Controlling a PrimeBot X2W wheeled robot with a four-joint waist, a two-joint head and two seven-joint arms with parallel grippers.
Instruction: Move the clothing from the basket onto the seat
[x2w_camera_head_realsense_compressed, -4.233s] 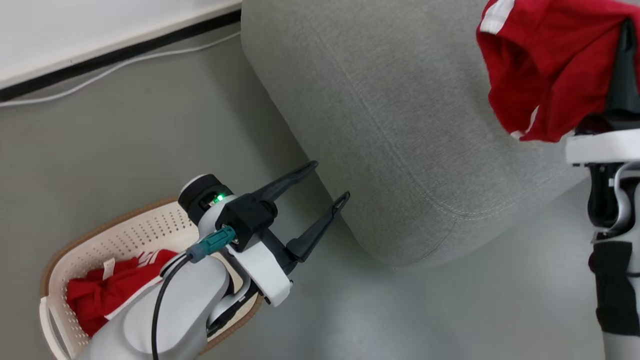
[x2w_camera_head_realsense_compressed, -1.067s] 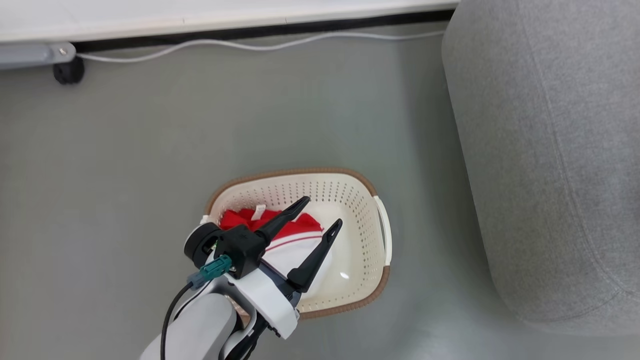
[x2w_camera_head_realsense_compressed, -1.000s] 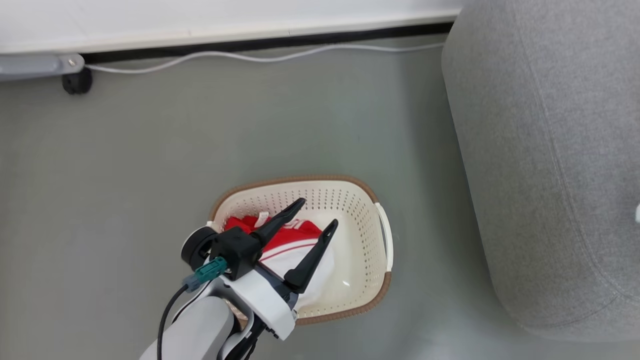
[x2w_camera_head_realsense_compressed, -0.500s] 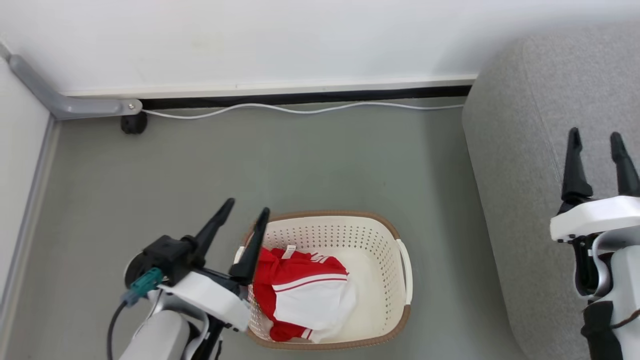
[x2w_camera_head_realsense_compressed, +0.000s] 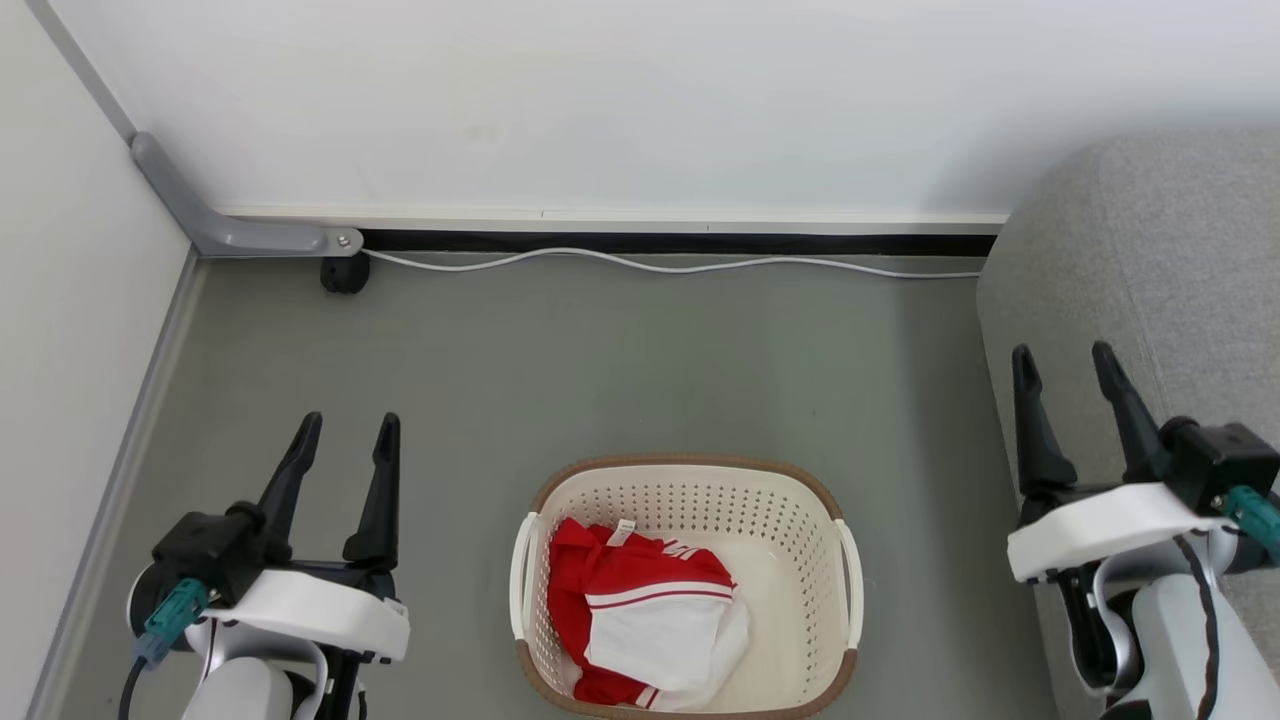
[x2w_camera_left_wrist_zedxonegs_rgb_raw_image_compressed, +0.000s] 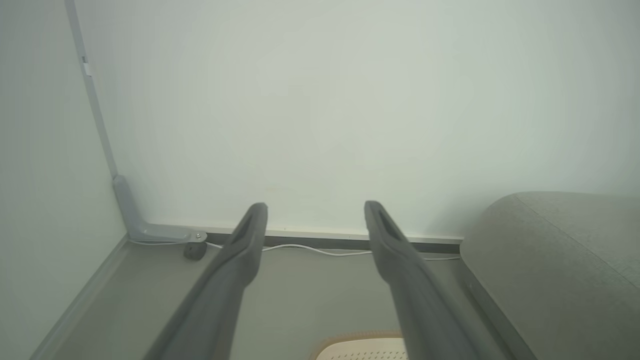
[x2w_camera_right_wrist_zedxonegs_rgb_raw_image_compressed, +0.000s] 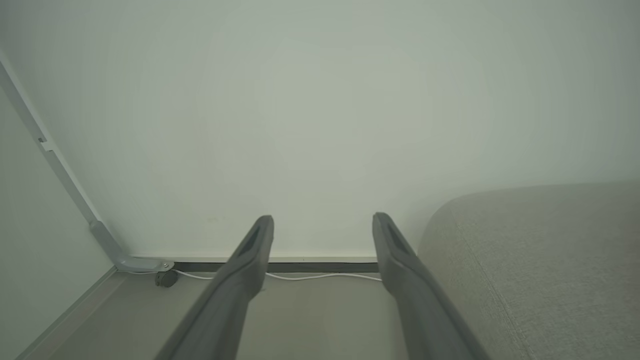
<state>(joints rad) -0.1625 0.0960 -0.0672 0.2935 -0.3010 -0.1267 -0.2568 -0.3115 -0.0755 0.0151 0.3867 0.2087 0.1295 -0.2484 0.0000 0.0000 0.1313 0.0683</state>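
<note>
A crumpled red and white garment (x2w_camera_head_realsense_compressed: 645, 625) lies in the left part of the cream basket (x2w_camera_head_realsense_compressed: 838, 520), which stands on the floor at the bottom middle of the head view. A sliver of the basket's rim (x2w_camera_left_wrist_zedxonegs_rgb_raw_image_compressed: 360, 342) peeks between my left fingers in the left wrist view. The grey sofa (x2w_camera_head_realsense_compressed: 1170, 270) rises at the right, and its rounded end (x2w_camera_left_wrist_zedxonegs_rgb_raw_image_compressed: 560, 260) (x2w_camera_right_wrist_zedxonegs_rgb_raw_image_compressed: 540, 260) is in both wrist views. My left gripper (x2w_camera_head_realsense_compressed: 345, 432) (x2w_camera_left_wrist_zedxonegs_rgb_raw_image_compressed: 315, 210) hangs open and empty left of the basket. My right gripper (x2w_camera_head_realsense_compressed: 1062, 362) (x2w_camera_right_wrist_zedxonegs_rgb_raw_image_compressed: 322, 222) is open and empty over the sofa's left edge.
A white wall with a black skirting strip (x2w_camera_head_realsense_compressed: 680, 242) closes the far side, and a white cable (x2w_camera_head_realsense_compressed: 660, 265) runs along it. A grey bracket (x2w_camera_head_realsense_compressed: 240, 235) with a small black wheel (x2w_camera_head_realsense_compressed: 344, 276) sits in the left corner, where a side wall (x2w_camera_head_realsense_compressed: 70, 330) stands. Grey floor (x2w_camera_head_realsense_compressed: 640, 370) lies beyond the basket.
The head camera has swung and lifted, so the wall and corner now show. My left gripper has come out from over the basket to its left. My right gripper, earlier holding a red garment, is now empty.
</note>
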